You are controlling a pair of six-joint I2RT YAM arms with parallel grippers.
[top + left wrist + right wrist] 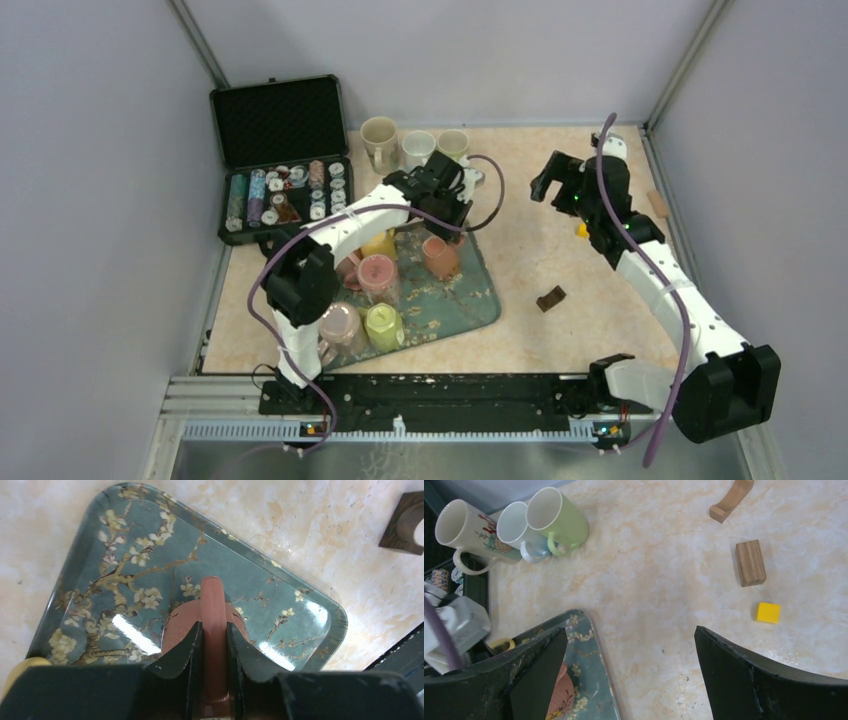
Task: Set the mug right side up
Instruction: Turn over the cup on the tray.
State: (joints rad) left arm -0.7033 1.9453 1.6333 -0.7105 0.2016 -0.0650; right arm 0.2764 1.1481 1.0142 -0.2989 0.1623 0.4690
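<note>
A terracotta mug (441, 258) is held just above the blue-green flowered tray (470, 300), near its far right part. My left gripper (447, 218) is shut on the mug's handle (216, 605); both fingers press its sides, with the mug body (179, 625) below. I cannot tell whether the mug's mouth faces up or down. My right gripper (548, 182) is open and empty, held above the bare table to the right of the tray; its view shows the tray corner (589, 645) and a bit of the terracotta mug (561, 690).
Several other mugs stand on the tray's left part (377, 272). Three upright mugs (519, 527) stand at the back. An open black case of chips (280, 160) is at back left. Wooden pieces (750, 562), a yellow cube (768, 612) and a dark block (551, 298) lie on the table.
</note>
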